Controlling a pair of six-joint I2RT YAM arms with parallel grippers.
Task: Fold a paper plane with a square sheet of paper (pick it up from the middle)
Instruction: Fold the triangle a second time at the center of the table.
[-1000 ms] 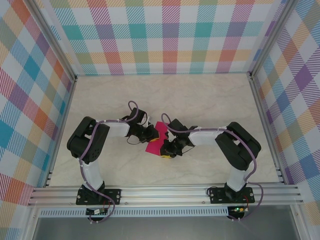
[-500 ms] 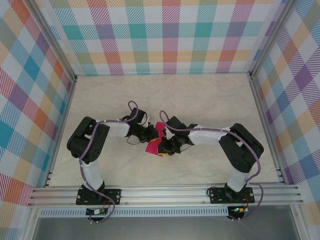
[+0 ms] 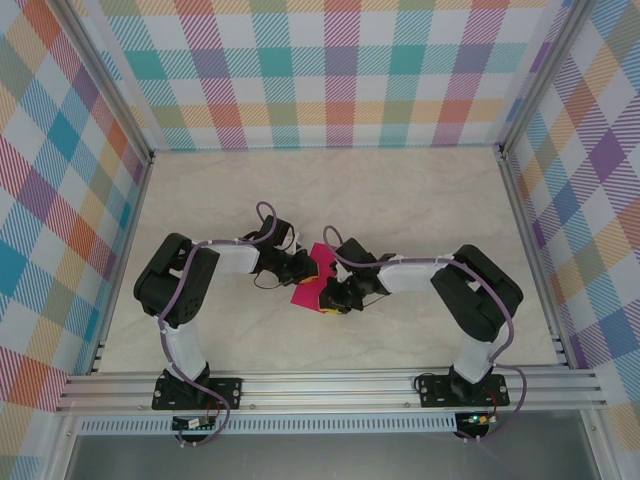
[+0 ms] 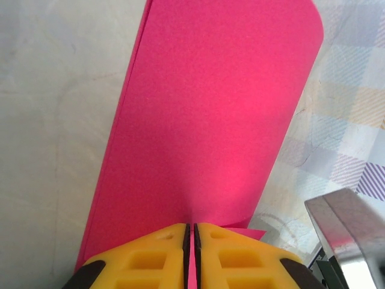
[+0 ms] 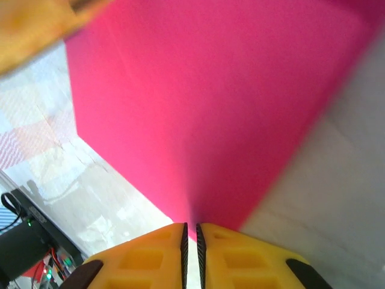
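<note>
Partly covered, top: square sheet of paper (image 3: 303, 292) | cut off 12 o'clock, left wrist: its far edge | blurred 10 o'clock, right wrist: yellow shape (image 5: 36, 27)

A robot lab booth: a pale desk (image 3: 420, 200) boxed in by bright checked walls (image 3: 340, 70), with two black robot arms (image 3: 180, 285) bolted to a silver metal rail (image 3: 330, 385).

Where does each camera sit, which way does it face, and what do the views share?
Top external: above and behind the arms, facing down at the pale table; both arms show, left gripper and right gripper meeting at the thin magenta-pink paper sheet.
Left wrist: on that wrist, facing along its yellow fingers, shut on the sheet.
Right wrist: likewise, yellow fingers slightly open at the sheet's edge.
Shared: all show the sheet.
</note>
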